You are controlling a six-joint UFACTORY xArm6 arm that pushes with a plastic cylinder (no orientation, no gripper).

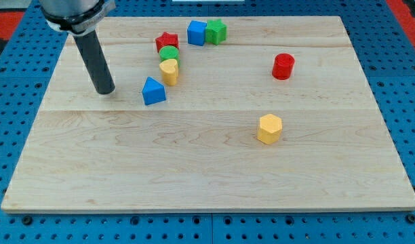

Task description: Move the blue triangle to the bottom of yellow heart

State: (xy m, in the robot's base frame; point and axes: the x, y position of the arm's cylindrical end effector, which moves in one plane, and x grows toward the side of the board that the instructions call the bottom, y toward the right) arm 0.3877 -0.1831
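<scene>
The blue triangle (152, 91) lies on the wooden board, left of centre. The yellow heart (169, 70) sits just above and to the right of it, almost touching. My tip (105, 91) rests on the board to the left of the blue triangle, a short gap away, at about the same height in the view.
A green round block (169, 53) touches the yellow heart's top, with a red star (167, 41) above it. A blue cube (196, 32) and a green block (216, 31) sit at the top. A red cylinder (283, 66) is at the right, a yellow hexagon (269, 129) lower right.
</scene>
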